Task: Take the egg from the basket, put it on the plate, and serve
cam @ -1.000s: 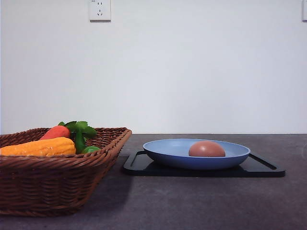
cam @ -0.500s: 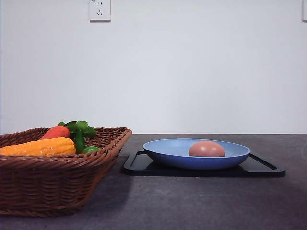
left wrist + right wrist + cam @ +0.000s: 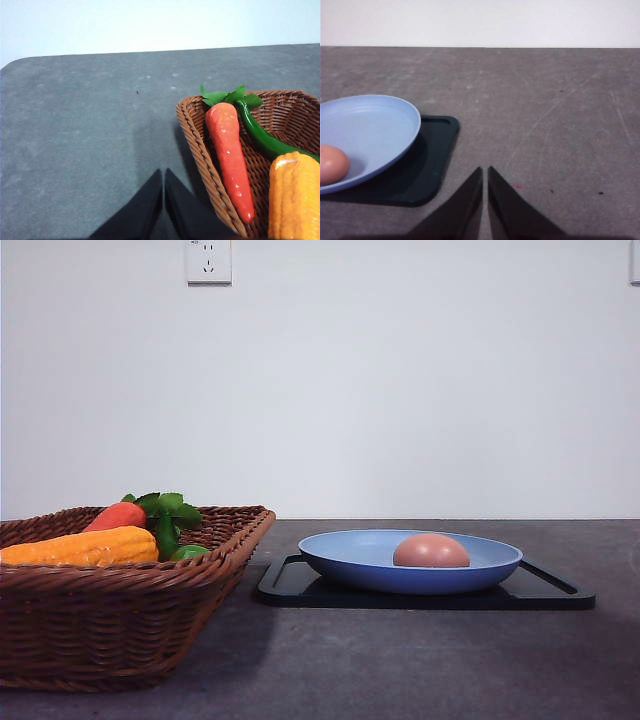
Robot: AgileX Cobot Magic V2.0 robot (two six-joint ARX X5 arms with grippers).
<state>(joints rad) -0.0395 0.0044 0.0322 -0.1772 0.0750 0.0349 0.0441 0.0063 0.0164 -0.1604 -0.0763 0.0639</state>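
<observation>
The left gripper [image 3: 163,172] has its two dark fingers pressed together with only a hairline slit between them, holding nothing, and it hangs over bare grey tabletop [image 3: 90,125] just beside a corner of the wicker basket [image 3: 192,132]. Inside that corner lies a red-orange carrot [image 3: 230,155] with green leaves at its top, a long green pepper-like vegetable [image 3: 260,137] beside it, and the ribbed orange corn cob [image 3: 295,197] next to that.

The right gripper [image 3: 485,170] is likewise closed down to a thin slit and empty, poised above the table [image 3: 545,100] close to the rounded corner of the black tray [image 3: 432,150]. The light-blue plate [image 3: 375,120] sits on that tray, its rim overhanging the tray's edge from this angle, and the egg [image 3: 332,164] lies in the plate's hollow, partly cut off at the picture's border.

From the front, the basket [image 3: 120,620] stands at the left with the corn cob [image 3: 85,545], the carrot [image 3: 115,515] and green leaves showing above its rim. Apart from it, to the right, the plate [image 3: 410,565] rests on the tray [image 3: 300,585], and the brownish-pink egg [image 3: 431,551] sits in the plate a little right of its middle. A white wall socket [image 3: 208,260] is high on the wall behind
</observation>
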